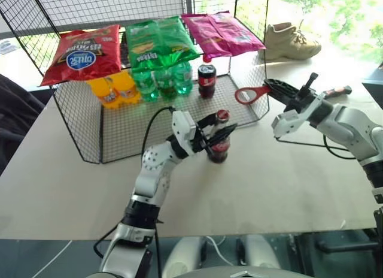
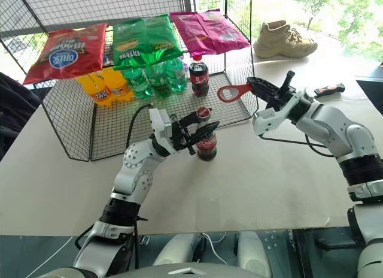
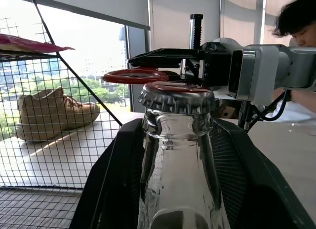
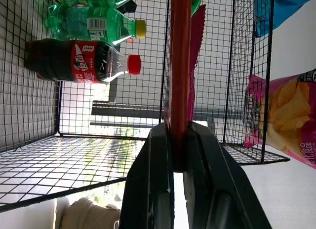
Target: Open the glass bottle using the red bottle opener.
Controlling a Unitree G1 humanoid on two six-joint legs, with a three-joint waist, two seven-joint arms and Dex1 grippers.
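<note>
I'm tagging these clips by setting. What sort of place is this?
Probably a lab or office mock-up of a shop shelf: a wire rack with snack bags and green plastic bottles stands on a plain table by bright windows, with a shoe lying nearby.

— What are we looking at around the work area?

— We see a pale table (image 1: 287, 188) in bright daylight, and on it a black wire rack (image 1: 119, 134) with a mesh floor and a mesh shelf on top.

— And behind it?

— We can make out windows (image 1: 323, 14) with green trees outside, strongly lit. In the left wrist view we also see grey window frames (image 3: 136, 56) and a hazy skyline beyond the glass.

— Anything else on the table?

— We notice a tan boot (image 1: 290, 43) lying near the window, beside the rack. Below the table's near edge we see a dark floor (image 1: 36, 257) with a white cable (image 1: 54, 260).
</note>
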